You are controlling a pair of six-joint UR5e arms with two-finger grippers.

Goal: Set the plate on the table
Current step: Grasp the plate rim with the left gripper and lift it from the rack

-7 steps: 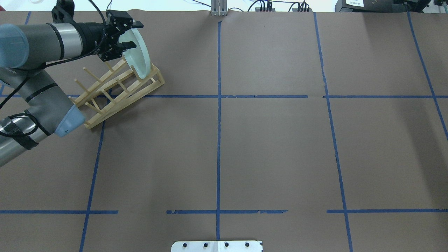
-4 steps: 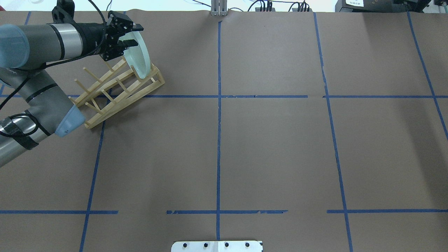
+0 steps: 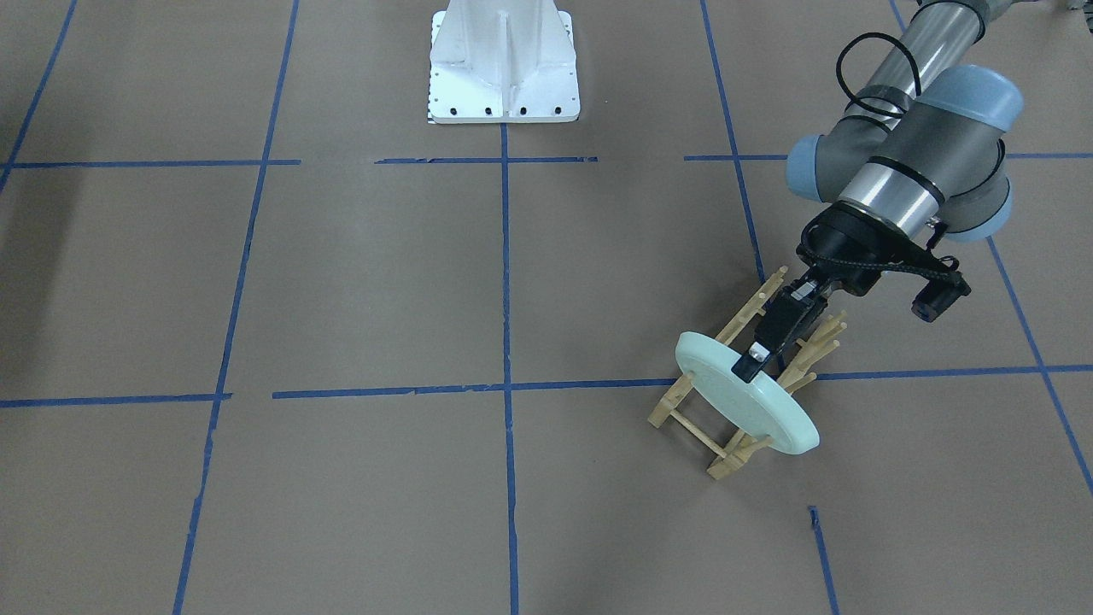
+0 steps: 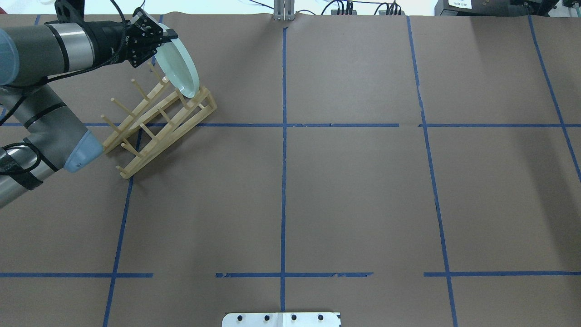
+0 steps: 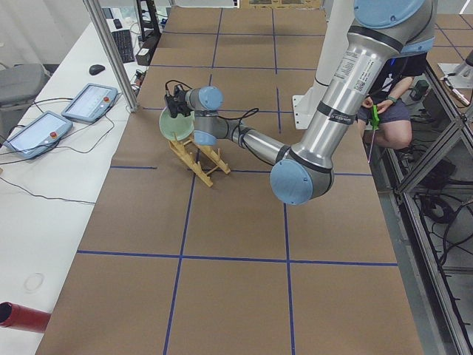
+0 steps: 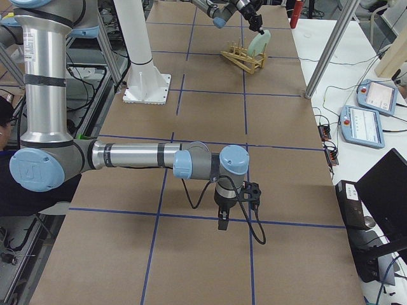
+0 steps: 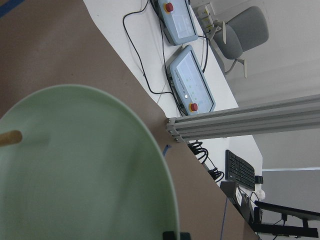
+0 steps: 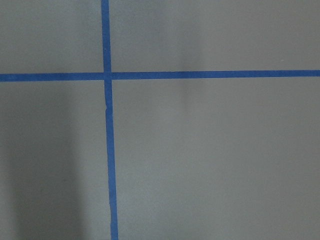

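The pale mint-green plate stands on edge at the far end of the light wooden peg rack, at the far left of the brown table. My left gripper is shut on the plate's top rim; the front view shows a black finger on the plate by the rack. The plate fills the lower left of the left wrist view. My right gripper hangs low over the table, far from the plate; I cannot tell whether it is open or shut.
The white robot base stands at the table's near edge. Blue tape lines grid the paper. Beyond the far edge are a metal post, cables and teach pendants.
My left gripper closed on the plate's rim and moved up and toward the far edge. The plate tilted with it, and the rack shifted a little toward the right and the robot.
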